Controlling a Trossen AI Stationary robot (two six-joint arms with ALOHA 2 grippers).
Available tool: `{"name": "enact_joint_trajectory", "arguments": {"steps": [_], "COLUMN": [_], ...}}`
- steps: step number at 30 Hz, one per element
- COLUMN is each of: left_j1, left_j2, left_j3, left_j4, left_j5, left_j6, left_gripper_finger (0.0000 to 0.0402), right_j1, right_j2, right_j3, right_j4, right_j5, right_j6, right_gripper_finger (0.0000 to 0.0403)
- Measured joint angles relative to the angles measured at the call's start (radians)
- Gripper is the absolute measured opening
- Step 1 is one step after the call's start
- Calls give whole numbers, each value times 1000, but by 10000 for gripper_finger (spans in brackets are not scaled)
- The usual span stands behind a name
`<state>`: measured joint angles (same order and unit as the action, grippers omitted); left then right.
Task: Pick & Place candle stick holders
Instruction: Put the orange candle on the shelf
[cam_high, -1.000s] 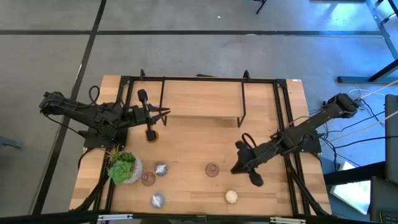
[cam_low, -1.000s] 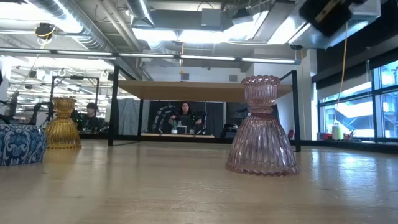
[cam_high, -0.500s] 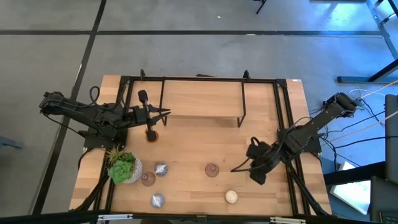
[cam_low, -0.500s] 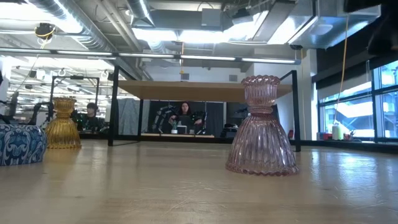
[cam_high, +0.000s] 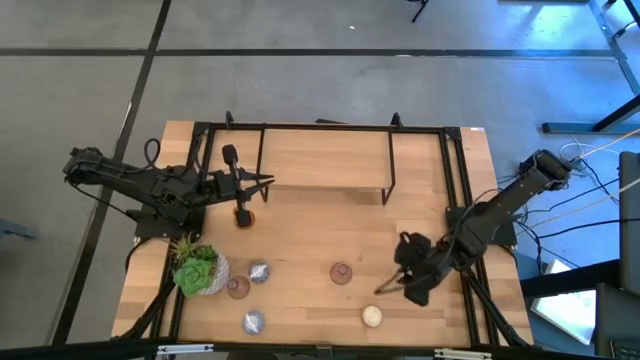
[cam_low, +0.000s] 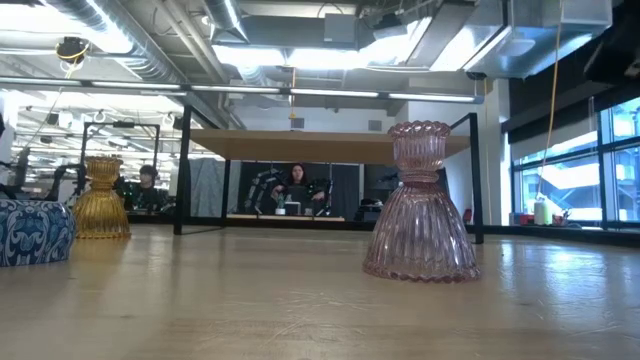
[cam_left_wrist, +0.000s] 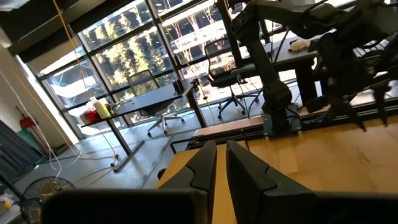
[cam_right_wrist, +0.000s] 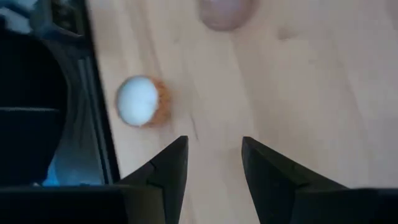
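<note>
right gripper (cam_high: 382, 288): hanging over the counter (cam_high: 330, 215) near its right edge, fingers spread with nothing between them; the wrist view looks down on bare wood between the two fingers (cam_right_wrist: 165, 171)
cream-white holder (cam_high: 371, 317): close to the front edge, right of middle; just beside the right gripper but not touching it; shows up in the right wrist view too (cam_right_wrist: 138, 101)
pink holder (cam_high: 341, 272): out on open wood toward the middle of the front half, standing upright; big in the low view (cam_low: 421, 205)
second pink holder (cam_high: 237, 288): front-left area, right beside the succulent (cam_high: 199, 270)
silvery-blue holders: one (cam_high: 259, 271) just beside that second pink one; the other (cam_high: 252, 322) nearer the front edge
amber holder (cam_high: 243, 214): left side, further back; upright in the low view (cam_low: 102, 198)
left gripper (cam_high: 266, 181): over the left side by the black frame (cam_high: 320, 128); fingers pressed nearly together, holding nothing; the amber one sits near it, apart
</note>
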<state>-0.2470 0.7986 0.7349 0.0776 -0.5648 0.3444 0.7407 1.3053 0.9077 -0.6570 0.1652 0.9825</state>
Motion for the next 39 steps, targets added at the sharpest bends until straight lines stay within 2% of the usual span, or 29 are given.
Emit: {"name": "enact_joint_trajectory", "arguments": {"steps": [3, 7, 11, 14, 19, 21, 24, 27, 31, 35, 39], "left_j1": [0, 0, 2, 24, 79, 96, 106, 93, 37, -53, -127], "left_j2": [0, 0, 3, 11, 47, 68, 107, 151, 208, 241, 240], "left_j3": [0, 0, 0, 0, 1, 1, 1, 1, 1, 1, 1], "left_j4": [-1, 0, 10, 28, 29, 31, 29, 30, 92, 176, 210], "left_j5": [0, 1, 2, 27, 105, 123, 156, 248, 403, 484, 476], "left_j6": [8, 18, 36, 32, -52, -114, -214, -298, -399, -389, -296], "left_gripper_finger": [31, 31, 31, 31, 31, 31, 31, 31, 31, 31, 31], "right_j1": [71, 188, 286, 315, 313, 312, 312, 315, 315, 315, 314], "right_j2": [13, 18, 18, 24, 64, 82, 112, 135, 160, 169, 167], "right_j3": [0, -7, -82, -174, -275, -279, -256, -210, -152, -128, -126], "right_j4": [83, 109, 122, 225, 505, 595, 719, 797, 861, 999, 1056], "right_j5": [147, 430, 643, 728, 662, 672, 703, 731, 670, 614, 543], "right_j6": [-63, -68, 99, 324, 381, 371, 247, 106, -79, -183, -187], "right_gripper_finger": [155, 169, 193, 215, 247, 252, 253, 251, 250, 250, 250]}}
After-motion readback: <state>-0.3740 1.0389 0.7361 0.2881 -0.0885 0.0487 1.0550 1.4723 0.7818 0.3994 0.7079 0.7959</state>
